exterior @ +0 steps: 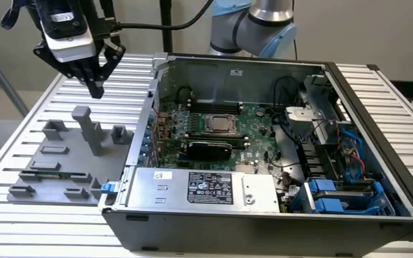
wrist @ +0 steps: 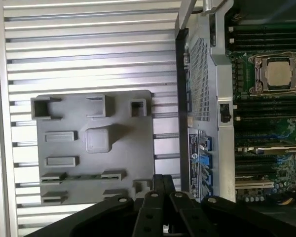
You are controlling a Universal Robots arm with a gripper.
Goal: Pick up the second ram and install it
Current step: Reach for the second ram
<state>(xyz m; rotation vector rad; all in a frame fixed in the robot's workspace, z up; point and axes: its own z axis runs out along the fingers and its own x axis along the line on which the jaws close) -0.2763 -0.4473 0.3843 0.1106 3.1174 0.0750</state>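
Gripper [exterior: 96,92], jaws closed, hovers near grey fixture [exterior: 63,161]; arm [exterior: 253,27] partly cut off.

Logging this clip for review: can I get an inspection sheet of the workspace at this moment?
Surface: ribbed metal table, carrying an open computer case.
Job's things: second ram, possibly the thin dark strip in the grey fixture; cannot confirm. Motherboard sits in the case.
Clutter: nothing seen.
Grippers: hand shut, nothing seen in it, over the table near the fixture.
Cables: black cable by the arm; coloured wires inside the case.
Surroundings: plain wall.
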